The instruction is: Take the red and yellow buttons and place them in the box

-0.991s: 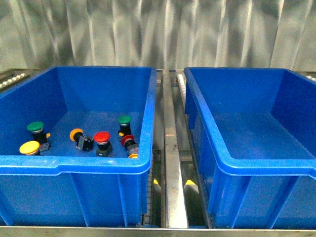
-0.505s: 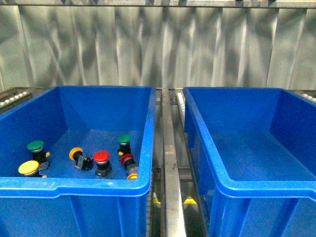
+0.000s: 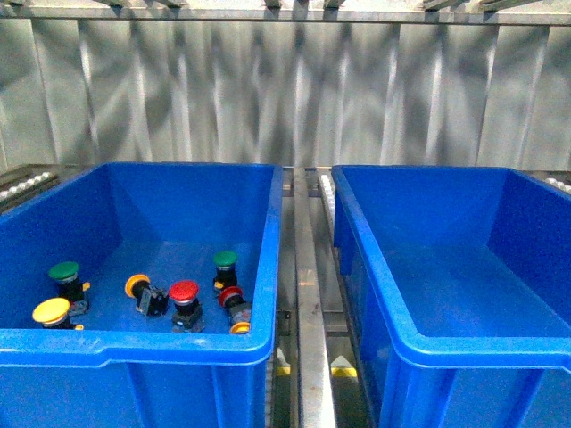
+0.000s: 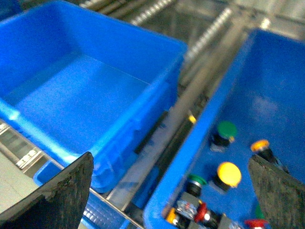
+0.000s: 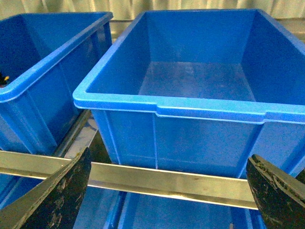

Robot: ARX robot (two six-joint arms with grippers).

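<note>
Lying lower left in the front frame inside the left bin (image 3: 134, 343), dome-capped red buttons (image 3: 184, 292) and yellow buttons (image 3: 51, 310) sit apart from the box (image 3: 464, 343) at right; left gripper (image 4: 171, 191) and right gripper (image 5: 169, 191) jaws gape wide.

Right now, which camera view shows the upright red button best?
The front view: the upright red button stands whole in the left bin. The left wrist view cuts it at the picture edge; the right wrist view misses it.
</note>
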